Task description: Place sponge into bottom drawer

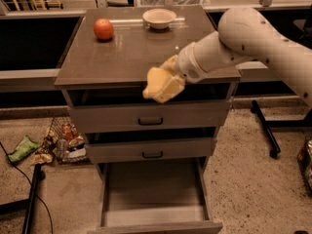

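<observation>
The pale yellow sponge (161, 85) is held in my cream gripper (170, 77), in the air just past the front edge of the cabinet top, in front of the top drawer. The gripper is shut on it and my arm reaches in from the right. The bottom drawer (155, 217) is pulled open below, with a bare grey floor and nothing in it. The sponge hangs well above that drawer.
An orange (103, 29) and a white bowl (159, 18) sit at the back of the cabinet top (112, 57). The two upper drawers (150, 117) with dark handles are closed. A wire basket of litter (63, 140) and a black cable (29, 199) lie on the floor at the left.
</observation>
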You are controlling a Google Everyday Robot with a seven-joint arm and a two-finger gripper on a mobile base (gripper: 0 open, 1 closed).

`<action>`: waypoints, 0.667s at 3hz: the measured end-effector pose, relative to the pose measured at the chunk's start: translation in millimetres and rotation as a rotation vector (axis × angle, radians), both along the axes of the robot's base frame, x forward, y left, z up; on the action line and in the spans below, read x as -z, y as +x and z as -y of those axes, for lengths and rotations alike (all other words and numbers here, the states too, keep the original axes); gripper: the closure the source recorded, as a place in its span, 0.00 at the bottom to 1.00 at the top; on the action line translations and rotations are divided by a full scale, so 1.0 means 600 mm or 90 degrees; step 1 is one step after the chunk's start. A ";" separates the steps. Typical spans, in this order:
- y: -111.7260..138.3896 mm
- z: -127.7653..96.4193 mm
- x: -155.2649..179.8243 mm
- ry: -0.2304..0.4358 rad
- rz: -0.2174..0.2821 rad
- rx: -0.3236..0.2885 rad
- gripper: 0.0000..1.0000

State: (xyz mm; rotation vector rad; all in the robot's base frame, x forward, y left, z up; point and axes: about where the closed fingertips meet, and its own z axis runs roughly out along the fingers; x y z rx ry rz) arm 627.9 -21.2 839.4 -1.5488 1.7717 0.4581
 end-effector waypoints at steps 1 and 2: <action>-0.060 0.043 0.073 -0.032 -0.028 -0.049 1.00; -0.096 0.086 0.152 -0.032 -0.057 -0.059 1.00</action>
